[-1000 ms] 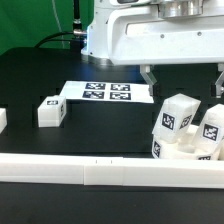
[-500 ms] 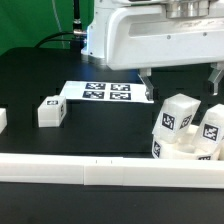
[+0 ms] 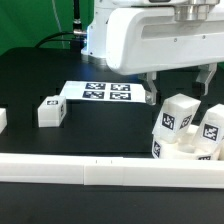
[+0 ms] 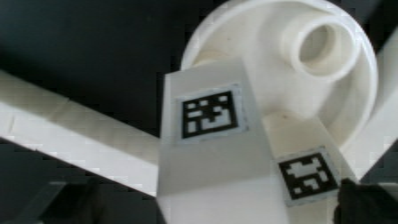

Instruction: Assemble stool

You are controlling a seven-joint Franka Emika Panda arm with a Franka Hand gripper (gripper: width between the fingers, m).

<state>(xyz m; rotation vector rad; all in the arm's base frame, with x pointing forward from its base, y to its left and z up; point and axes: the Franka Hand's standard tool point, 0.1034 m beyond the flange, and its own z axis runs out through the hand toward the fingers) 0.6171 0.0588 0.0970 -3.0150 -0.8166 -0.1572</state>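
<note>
- exterior view: the white two-finger gripper (image 3: 178, 82) hangs over the cluster at the exterior view's right. its grey fingers (image 3: 150, 86) are spread wide with nothing between them. the arm's glossy white housing (image 3: 140, 40) hides the wrist and runs off the top edge.
- below it sits the round white plastic disc seat (image 3: 182, 153), low and partly masked by two white blocky tagged legs (image 3: 177, 113) rising from it. whether they sit in sockets cannot be told, and the one nearer the edge is cut by the frame.
- a third white blocky leg (image 3: 50, 111) lies apart on the matte black table (image 3: 30, 80), near the flat white marker board (image 3: 100, 92). a white scrap (image 3: 2, 120) at the exterior view's left edge is too cropped to name.
- a long smooth white border rail (image 3: 100, 172) crosses the foreground.
- wrist view: the seat (image 4: 267, 35) looms close and smooth, with one round open socket (image 4: 329, 45). a square-edged tagged leg (image 4: 222, 150) lies across the view, soft with closeness. a stretch of the rail (image 4: 63, 110) shows past it. the fingertips are not clear here.
</note>
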